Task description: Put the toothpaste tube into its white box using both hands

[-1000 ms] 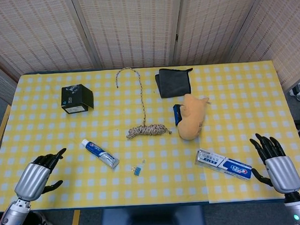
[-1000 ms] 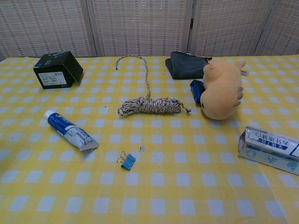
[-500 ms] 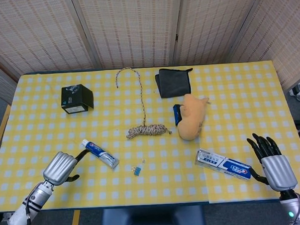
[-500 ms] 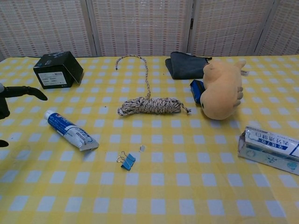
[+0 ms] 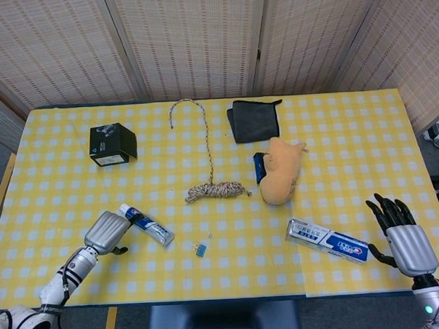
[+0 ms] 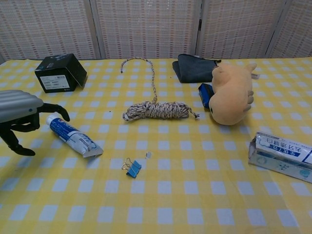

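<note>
The blue and white toothpaste tube (image 5: 146,224) (image 6: 74,136) lies flat on the yellow checked table, left of centre. My left hand (image 5: 107,232) (image 6: 22,117) hovers just left of the tube's cap end, fingers spread and holding nothing. The white toothpaste box (image 5: 327,240) (image 6: 281,156) lies on its side at the front right, its open end facing left. My right hand (image 5: 401,238) stands open just right of the box, fingers spread upward, not touching it; the chest view does not show it.
A blue binder clip (image 5: 201,249) (image 6: 131,168) lies right of the tube. A coiled rope (image 5: 216,189) (image 6: 156,110), a tan plush toy (image 5: 280,176) (image 6: 232,93), a dark cloth (image 5: 253,119) and a black box (image 5: 112,144) (image 6: 59,72) sit farther back.
My left hand has moved rightward from the table's front-left corner to beside the tube's cap end. My right hand has shifted only slightly, staying right of the box.
</note>
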You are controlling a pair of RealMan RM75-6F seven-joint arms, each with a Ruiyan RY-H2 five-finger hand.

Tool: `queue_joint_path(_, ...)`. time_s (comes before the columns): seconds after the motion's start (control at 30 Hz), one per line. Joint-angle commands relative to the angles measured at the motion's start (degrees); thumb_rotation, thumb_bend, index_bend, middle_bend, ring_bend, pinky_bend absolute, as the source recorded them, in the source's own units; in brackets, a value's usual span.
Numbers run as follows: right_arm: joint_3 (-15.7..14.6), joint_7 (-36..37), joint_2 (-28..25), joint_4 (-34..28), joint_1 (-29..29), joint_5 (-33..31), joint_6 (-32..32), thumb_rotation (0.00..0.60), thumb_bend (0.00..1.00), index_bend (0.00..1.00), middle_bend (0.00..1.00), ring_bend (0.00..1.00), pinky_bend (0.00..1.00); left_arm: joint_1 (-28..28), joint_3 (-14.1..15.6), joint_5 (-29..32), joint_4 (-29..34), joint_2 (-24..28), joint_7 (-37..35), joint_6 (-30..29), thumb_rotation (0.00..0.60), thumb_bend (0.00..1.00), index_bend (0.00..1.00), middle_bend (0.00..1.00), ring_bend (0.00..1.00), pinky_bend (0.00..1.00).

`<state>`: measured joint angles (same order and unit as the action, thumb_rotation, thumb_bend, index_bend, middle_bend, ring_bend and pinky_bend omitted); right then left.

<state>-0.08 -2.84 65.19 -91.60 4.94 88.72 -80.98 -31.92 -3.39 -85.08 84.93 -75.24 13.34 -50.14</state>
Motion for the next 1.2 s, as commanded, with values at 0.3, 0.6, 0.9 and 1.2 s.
queue_joint_path(0.3, 0.03, -0.2, 0.01, 0.17, 0.26, -1.07, 1.14, 0.6, 0.32, 0.0, 0.0, 0.0, 0.0, -2.57, 0.87, 0.55, -2.18, -3.07, -0.17, 1.02, 0.6, 0.19, 0.32, 1.0, 1.0, 1.0)
queue_joint_path(0.6, -0.16, -0.03, -0.29, 0.06, 0.18, -1.03, 1.17, 0.6, 0.32, 0.0, 0.0, 0.0, 0.0, -4.35, 1.68, -1.0, -2.88, -5.69, -1.59, 0.75, 0.6, 0.21, 0.33, 1.0, 1.0, 1.0)
queue_joint_path(0.9, -0.24, 0.44, -0.78, -0.19, -0.27, -1.01, 0.47, 0.6, 0.32, 0.0, 0.0, 0.0, 0.0, -6.0, 1.85, -0.95, -5.79, -7.85, -1.69, 1.05, 0.6, 0.28, 0.37, 1.0, 1.0, 1.0)
queue_joint_path(1.2, -0.27, 0.16, -0.96, -0.33, -0.34, -1.48, 0.81, 0.6, 0.32, 0.0, 0.0, 0.0, 0.0, -7.12, 2.42, -1.27, -8.72, -9.62, -4.55, 1.28, 0.6, 0.29, 0.4, 1.0, 1.0, 1.0)
